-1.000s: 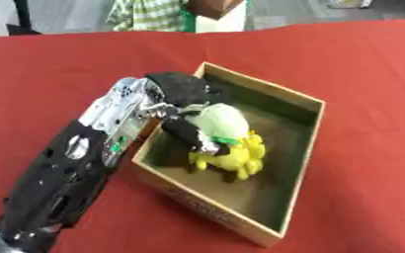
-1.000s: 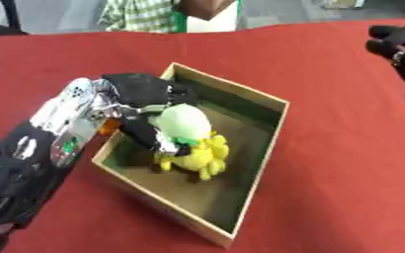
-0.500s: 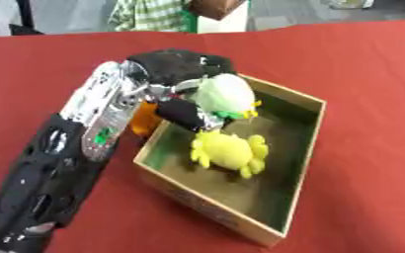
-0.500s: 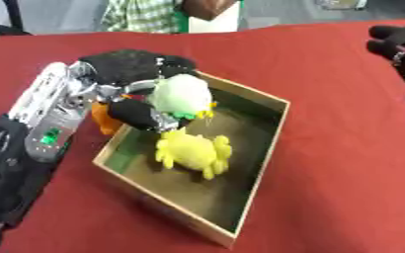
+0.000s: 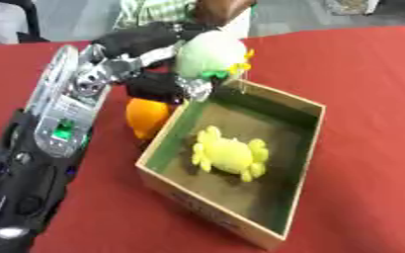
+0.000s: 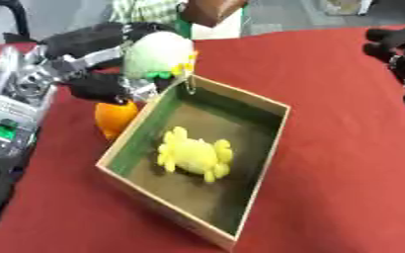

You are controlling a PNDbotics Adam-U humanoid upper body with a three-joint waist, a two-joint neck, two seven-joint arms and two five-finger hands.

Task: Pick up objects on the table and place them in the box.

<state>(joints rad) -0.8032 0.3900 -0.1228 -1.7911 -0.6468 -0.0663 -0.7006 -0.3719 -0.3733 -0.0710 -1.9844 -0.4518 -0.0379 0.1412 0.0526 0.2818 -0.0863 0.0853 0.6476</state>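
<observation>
My left hand [image 5: 145,42] is shut on a pale green plush toy [image 5: 210,57] with a small yellow and green trim, held in the air over the far left corner of the cardboard box [image 5: 197,202]. A yellow plush toy [image 5: 230,154] lies on the box floor near its middle. An orange rounded object [image 5: 147,116] rests on the red cloth against the box's left wall, just under my left hand. My right hand [image 6: 396,42] shows as a dark shape at the upper right edge, away from the box.
The red tablecloth [image 6: 344,148] spreads wide to the right of the box and in front of it. My left arm [image 5: 42,148] runs along the left side. A person stands at the far edge behind a white object [image 5: 239,23].
My left hand has risen from inside the box, carrying the pale green plush up and toward the far left corner. The yellow plush and orange object are now uncovered.
</observation>
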